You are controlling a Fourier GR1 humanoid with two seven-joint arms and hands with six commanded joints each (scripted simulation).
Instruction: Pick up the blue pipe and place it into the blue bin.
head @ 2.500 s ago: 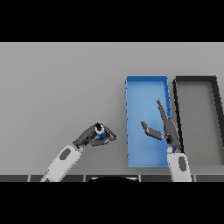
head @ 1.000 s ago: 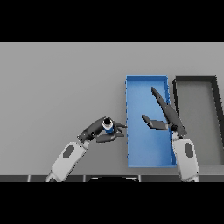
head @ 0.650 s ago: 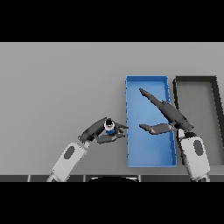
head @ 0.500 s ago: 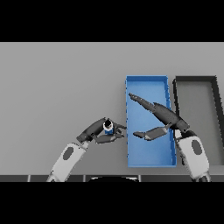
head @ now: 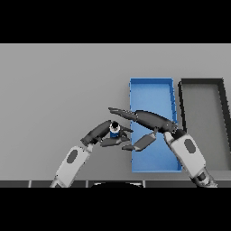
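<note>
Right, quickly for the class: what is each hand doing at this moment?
Left hand: closed around the blue pipe, beside the blue bin.
Right hand: open, holding nothing, fingers reaching toward the pipe.

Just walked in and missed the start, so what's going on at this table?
The robot's left hand has its fingers curled round a small blue pipe, holding it just left of the blue bin. The right hand reaches over the bin's left edge with straight, spread fingers, its tips beside the pipe, as if to take it. The pipe is not yet in the bin. A black bin sits to the right of the blue one.
</note>
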